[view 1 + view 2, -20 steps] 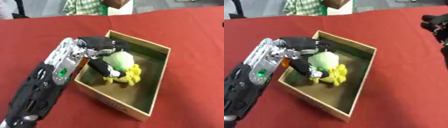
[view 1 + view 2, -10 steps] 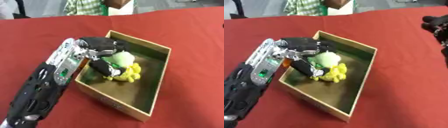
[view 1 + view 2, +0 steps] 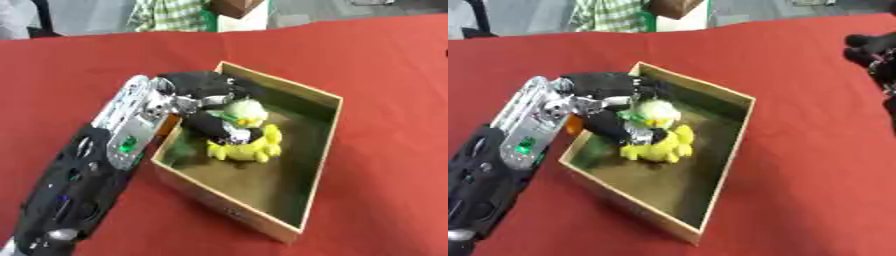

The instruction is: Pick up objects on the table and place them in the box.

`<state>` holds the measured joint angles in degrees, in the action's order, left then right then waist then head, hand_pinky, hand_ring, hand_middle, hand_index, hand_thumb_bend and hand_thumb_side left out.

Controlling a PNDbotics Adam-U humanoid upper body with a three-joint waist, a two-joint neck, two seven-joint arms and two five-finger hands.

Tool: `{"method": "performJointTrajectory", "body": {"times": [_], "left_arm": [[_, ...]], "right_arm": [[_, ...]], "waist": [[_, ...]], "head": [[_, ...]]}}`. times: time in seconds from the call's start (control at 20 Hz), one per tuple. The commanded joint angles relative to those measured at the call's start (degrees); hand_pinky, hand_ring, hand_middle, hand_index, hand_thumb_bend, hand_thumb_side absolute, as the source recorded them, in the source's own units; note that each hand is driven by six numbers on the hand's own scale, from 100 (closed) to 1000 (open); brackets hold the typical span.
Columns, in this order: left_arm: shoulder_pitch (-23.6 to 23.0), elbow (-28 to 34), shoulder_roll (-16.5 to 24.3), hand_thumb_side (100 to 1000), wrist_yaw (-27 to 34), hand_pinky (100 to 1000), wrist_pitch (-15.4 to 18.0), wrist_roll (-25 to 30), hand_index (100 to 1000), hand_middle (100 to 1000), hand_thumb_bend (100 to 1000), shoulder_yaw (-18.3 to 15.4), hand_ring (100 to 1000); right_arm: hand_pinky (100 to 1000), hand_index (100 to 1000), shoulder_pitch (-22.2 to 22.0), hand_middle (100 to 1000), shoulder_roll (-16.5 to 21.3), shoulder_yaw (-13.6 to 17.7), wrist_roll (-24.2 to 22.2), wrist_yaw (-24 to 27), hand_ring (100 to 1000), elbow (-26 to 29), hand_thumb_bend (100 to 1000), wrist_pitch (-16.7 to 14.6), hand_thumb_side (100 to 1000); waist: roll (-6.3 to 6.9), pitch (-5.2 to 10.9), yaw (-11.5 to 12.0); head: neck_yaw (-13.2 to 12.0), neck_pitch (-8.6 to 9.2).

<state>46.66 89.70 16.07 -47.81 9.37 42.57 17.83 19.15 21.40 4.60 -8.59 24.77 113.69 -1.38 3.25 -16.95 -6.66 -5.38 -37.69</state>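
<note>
One open wooden box (image 3: 322,131) lies on the red-covered bench (image 3: 385,70). Its sides run from about 10 o'clock to 4 o'clock and from about 1 o'clock to 7 o'clock, with a near corner toward the viewer.

Inside the box, in the half toward 11 o'clock, two soft items can be counted. One is a pale green rounded object (image 3: 248,110). The other is a yellow lumpy toy (image 3: 249,147), touching the green object on its 6 o'clock side. The yellow toy's long axis runs roughly 9 o'clock to 3 o'clock; which end is its head cannot be told. A small orange patch (image 3: 575,125) shows at the box's 9 o'clock wall; what it is cannot be told.

The left hand (image 3: 210,105) enters from 7 o'clock on a black and silver arm and reaches over the box's 10 o'clock wall. Its fingers are curled round the green object, with the thumb below it, against the yellow toy.

The right hand (image 3: 872,50) shows only in the right eye view, at the 2 o'clock edge above the bench. Whether its fingers are curled or straight cannot be told.
</note>
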Motion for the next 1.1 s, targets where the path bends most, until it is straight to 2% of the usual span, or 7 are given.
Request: {"method": "performJointTrajectory", "body": {"times": [0.05,0.35,0.4,0.7,0.75,0.9,1.1], "left_arm": [[0.84,1.16,0.45,1000,0.74,951,-1.48,-2.02,1000,1000,100,-0.44,1000],[0.83,1.23,0.26,981,4.83,1000,-0.87,-4.6,928,1000,100,-0.11,1000],[0.76,1.29,0.14,287,5.63,980,-0.46,-5.38,831,1000,100,-0.08,1000],[0.87,1.57,0.43,181,4.45,972,3.44,-7.39,1000,1000,100,0.14,1000],[0.87,1.52,0.42,226,3.79,978,4.23,-6.72,1000,1000,100,0.25,1000],[0.81,1.74,0.43,899,2.95,959,4.99,-5.81,1000,1000,100,-0.28,1000],[0.63,4.07,1.4,1000,2.48,793,1.62,-10.26,1000,973,100,-2.11,915]], "right_arm": [[865,911,0.51,547,0.64,0.35,0.06,-0.53,804,0.9,100,0.35,631],[865,910,0.55,543,0.59,0.26,-0.09,-0.64,801,0.9,100,0.6,629],[865,911,0.54,543,0.58,0.27,-0.09,-0.67,801,0.9,100,0.6,628],[868,911,0.51,541,0.55,0.23,-0.29,-0.83,800,0.9,100,0.62,626],[868,911,0.51,540,0.54,0.22,-0.36,-0.86,800,0.9,100,0.64,626],[869,912,0.45,541,0.52,0.23,-0.41,-0.85,800,0.9,100,0.69,629],[868,911,0.37,541,0.55,0.34,-0.29,-0.75,800,0.9,100,0.6,631]], "waist": [[-0.42,1.1,0.08],[-0.49,1.03,0.08],[-0.51,1.0,0.05],[-0.52,0.87,0.1],[-0.52,0.87,0.12],[-0.56,0.96,0.17],[-0.67,1.16,0.19]], "head": [[0.0,0.61],[-0.07,0.73],[-0.09,0.74],[-0.04,0.85],[-0.07,0.84],[-0.05,0.78],[0.13,0.86]]}}
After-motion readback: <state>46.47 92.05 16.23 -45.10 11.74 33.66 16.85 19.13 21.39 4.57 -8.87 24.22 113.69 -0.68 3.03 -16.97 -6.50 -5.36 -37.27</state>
